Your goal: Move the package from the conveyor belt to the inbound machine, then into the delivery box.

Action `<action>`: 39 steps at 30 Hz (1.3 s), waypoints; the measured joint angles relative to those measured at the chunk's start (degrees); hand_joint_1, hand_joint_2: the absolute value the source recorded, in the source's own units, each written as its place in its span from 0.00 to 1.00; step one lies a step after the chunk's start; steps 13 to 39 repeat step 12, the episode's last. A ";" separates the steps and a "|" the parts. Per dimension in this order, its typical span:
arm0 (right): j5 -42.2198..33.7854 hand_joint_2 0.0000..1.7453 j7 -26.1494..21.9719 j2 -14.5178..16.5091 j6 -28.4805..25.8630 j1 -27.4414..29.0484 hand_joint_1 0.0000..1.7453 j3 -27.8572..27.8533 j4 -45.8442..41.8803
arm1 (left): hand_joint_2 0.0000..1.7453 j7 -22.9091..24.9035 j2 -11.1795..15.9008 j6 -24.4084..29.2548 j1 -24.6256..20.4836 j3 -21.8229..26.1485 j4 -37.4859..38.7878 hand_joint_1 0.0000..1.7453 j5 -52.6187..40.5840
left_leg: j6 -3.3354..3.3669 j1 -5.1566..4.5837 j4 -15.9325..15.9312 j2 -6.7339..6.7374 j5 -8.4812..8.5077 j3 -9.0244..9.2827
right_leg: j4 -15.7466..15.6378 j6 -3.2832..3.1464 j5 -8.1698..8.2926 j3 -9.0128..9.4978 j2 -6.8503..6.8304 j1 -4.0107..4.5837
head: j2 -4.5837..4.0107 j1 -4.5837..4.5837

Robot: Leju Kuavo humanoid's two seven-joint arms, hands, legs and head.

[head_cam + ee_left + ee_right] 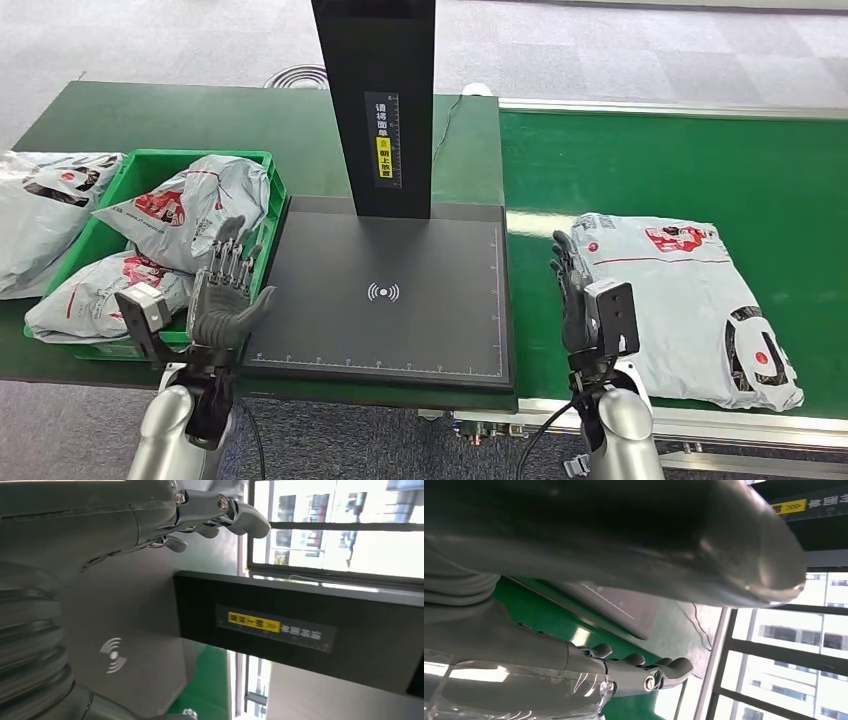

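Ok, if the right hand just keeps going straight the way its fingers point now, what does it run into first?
Probably nothing at once: the right hand points away from the robot along the package's left edge, over green conveyor belt. It already sits at that edge, so it may brush the package; depth is unclear.

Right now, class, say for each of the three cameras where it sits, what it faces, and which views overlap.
Head view: high on the body, looking down at the scan pad, package on the belt, green box; left hand and right hand show.
Left wrist view: behind the left hand, facing the pad and black post.
Right wrist view: behind the right hand, facing belt and windows.
Shared: the post's yellow label.
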 joint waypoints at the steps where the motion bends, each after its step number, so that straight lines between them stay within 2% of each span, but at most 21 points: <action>1: 0.30 0.00 0.12 -0.01 0.15 -0.02 0.00 0.01 0.21 | 1.00 0.32 -0.03 -0.49 0.88 0.35 -0.55 0.00 -0.16 | 0.00 0.00 0.00 0.00 0.00 0.00 | 0.00 0.01 -0.01 0.00 -0.01 0.00 | 0.00 0.00; 9: 2.57 0.00 0.10 -0.84 0.92 -0.01 0.00 1.31 1.46 | 1.00 1.04 -1.48 -3.07 4.77 2.62 -4.91 0.00 -1.15 | 0.03 0.00 0.00 -0.02 -0.02 0.01 | 0.00 0.03 -0.02 0.03 -0.03 0.00 | 0.00 0.01; 39: 2.57 0.00 0.07 -1.01 0.95 0.00 0.00 1.46 1.45 | 1.00 1.27 -1.61 -3.33 4.97 3.01 -6.40 0.00 -1.52 | 0.03 0.00 0.00 -0.02 -0.02 0.02 | 0.00 0.03 -0.01 0.03 -0.02 0.00 | 0.00 0.00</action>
